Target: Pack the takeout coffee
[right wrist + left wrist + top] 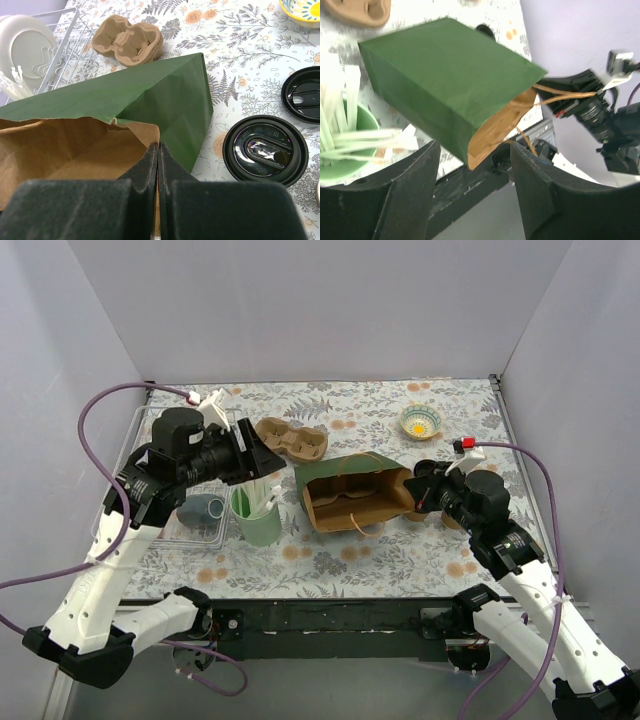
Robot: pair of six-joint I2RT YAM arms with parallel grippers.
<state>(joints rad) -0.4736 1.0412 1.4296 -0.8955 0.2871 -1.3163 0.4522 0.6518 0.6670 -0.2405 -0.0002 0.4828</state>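
Wire rack (150, 435) hugs left edge. Left fingers (475, 147) partly open, empty, hanging over mint cup (258, 520) of white sticks. Green paper bag (355, 490) on its side mid-surface (400, 555), mouth toward near edge, open strip in front. Right fingers (158, 150) pinched tight on bag's mouth rim. Takeout coffee (265, 157) just right of bag, only black lid showing; second black lid (305, 95) farther off. Lid embossing unreadable, tbh.
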